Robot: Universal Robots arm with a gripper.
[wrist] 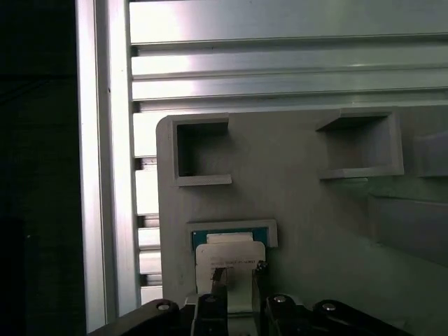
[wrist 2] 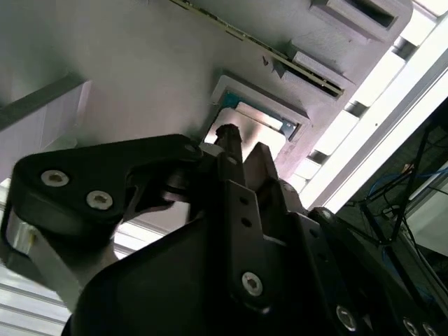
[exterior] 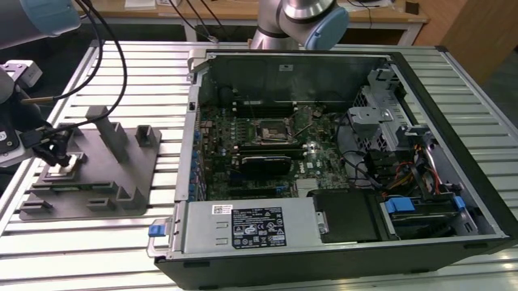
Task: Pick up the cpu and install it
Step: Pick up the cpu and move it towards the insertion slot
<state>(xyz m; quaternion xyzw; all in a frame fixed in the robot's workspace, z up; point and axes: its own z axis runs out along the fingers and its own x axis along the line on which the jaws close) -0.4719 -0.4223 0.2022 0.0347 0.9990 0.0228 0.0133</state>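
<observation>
The gripper hangs low over the grey fixture, at the exterior view's left. Its two black fingers stand a small way apart, with nothing between them. In both wrist views the tips are just above the cpu; if they touch it or not, I cannot tell.

The cpu lies flat in a shallow pocket with a grey rim, near one edge of the fixture. Its pale top shows also in the second wrist view, past the fingertips. On the same fixture, beside this pocket, there are two square pockets and some upright blocks.

The fixture rests on a table of aluminium slats. Black cables hang down toward the gripper.

Well apart, toward the exterior view's right, an open computer case lies on the same table. Inside it the motherboard is seen, with the socket near its middle.
</observation>
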